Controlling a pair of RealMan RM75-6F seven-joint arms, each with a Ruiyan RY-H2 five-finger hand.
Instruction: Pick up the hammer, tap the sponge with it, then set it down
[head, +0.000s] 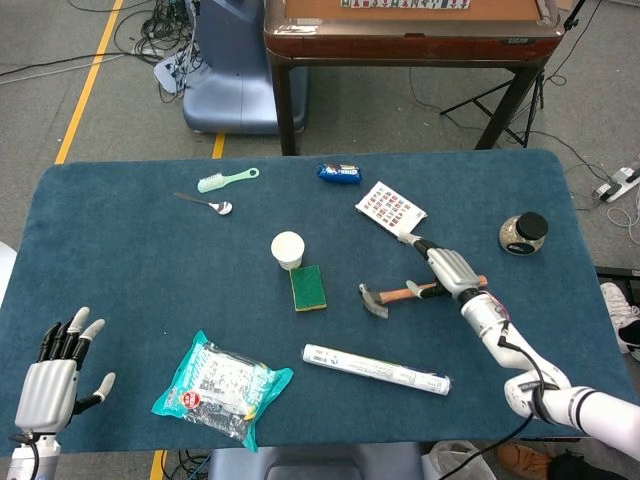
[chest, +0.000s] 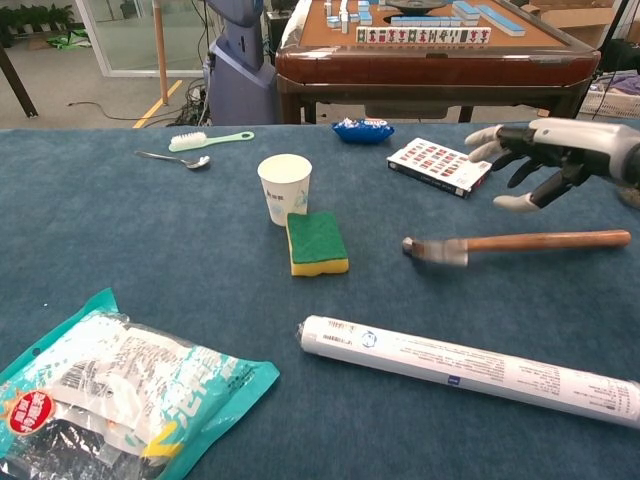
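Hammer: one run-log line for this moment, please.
hammer: on table, right of sponge | right hand: open above handle, not touching | left hand: open, idle

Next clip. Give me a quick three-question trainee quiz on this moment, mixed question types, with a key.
1. True or false: the right hand is gripping the hammer.
2. Multiple choice: what lies nearest the sponge? A) paper cup B) spoon C) jar
3. Short answer: on what is the hammer lying?

Key
1. False: its fingers are spread above the handle, and the hammer is on the table.
2. A
3. The blue table, between the sponge and the right hand.
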